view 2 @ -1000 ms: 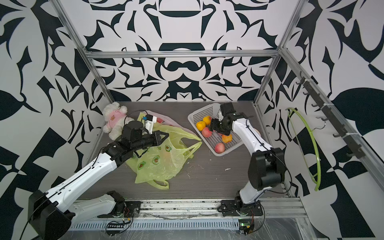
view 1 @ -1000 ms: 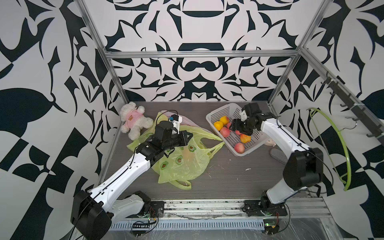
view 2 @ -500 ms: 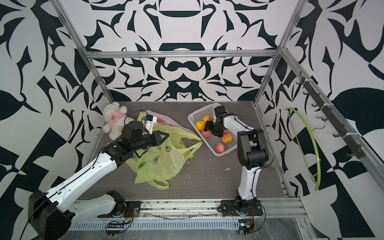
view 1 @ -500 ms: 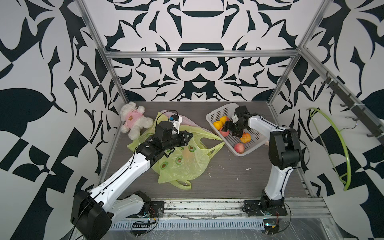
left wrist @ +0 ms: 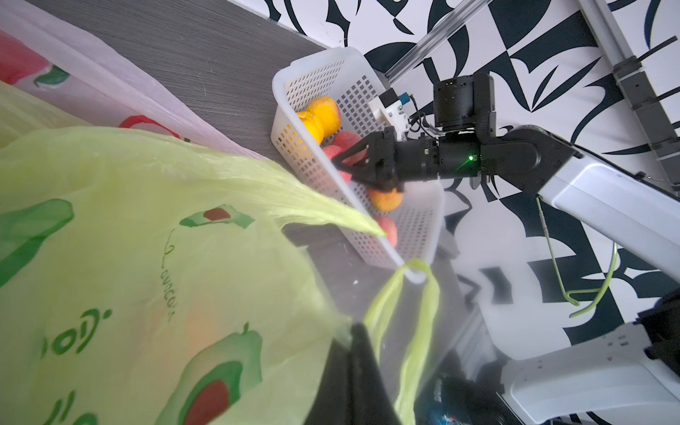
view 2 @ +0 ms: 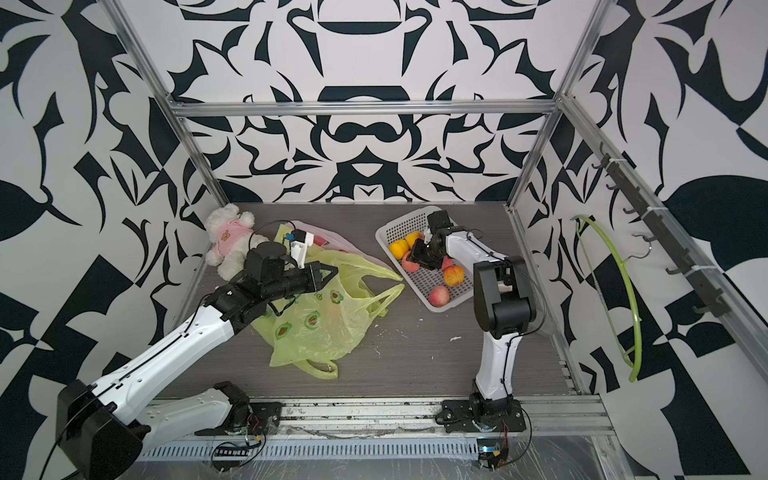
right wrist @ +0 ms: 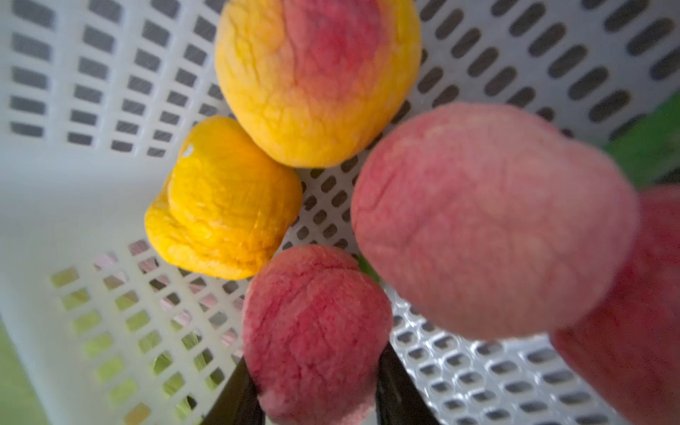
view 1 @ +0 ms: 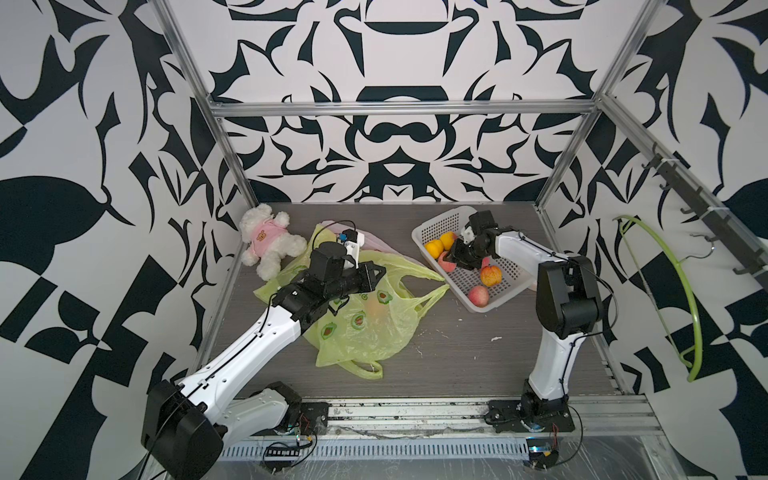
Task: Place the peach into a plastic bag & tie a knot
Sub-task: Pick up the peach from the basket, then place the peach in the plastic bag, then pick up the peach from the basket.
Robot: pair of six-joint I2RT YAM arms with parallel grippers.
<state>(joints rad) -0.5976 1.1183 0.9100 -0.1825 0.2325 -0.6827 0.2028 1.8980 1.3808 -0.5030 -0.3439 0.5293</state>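
Observation:
A light green plastic bag (view 1: 365, 328) (view 2: 328, 324) with an avocado print lies crumpled on the table in both top views. My left gripper (view 1: 380, 272) (view 2: 332, 272) (left wrist: 355, 327) is shut on the bag's upper edge and holds it raised. An orange shape shows faintly through the plastic. My right gripper (view 1: 453, 259) (view 2: 419, 259) (right wrist: 316, 386) reaches into the white basket (view 1: 436, 222) (view 2: 399, 226) (left wrist: 294, 73). Its black fingers (right wrist: 395, 390) press on both sides of a red peach (right wrist: 316, 331). Several other peaches, yellow, pink and red, lie around it.
A white teddy bear (view 1: 270, 243) in a pink shirt lies at the back left. A pale pink bag (view 1: 374, 241) lies under the green one. On the right wall, a green hanger (view 1: 681, 291) hangs from a hook rail.
My right gripper has pushed further into the basket towards the bag side, and its jaws have narrowed round a red peach. My left arm and the bag have stayed put.

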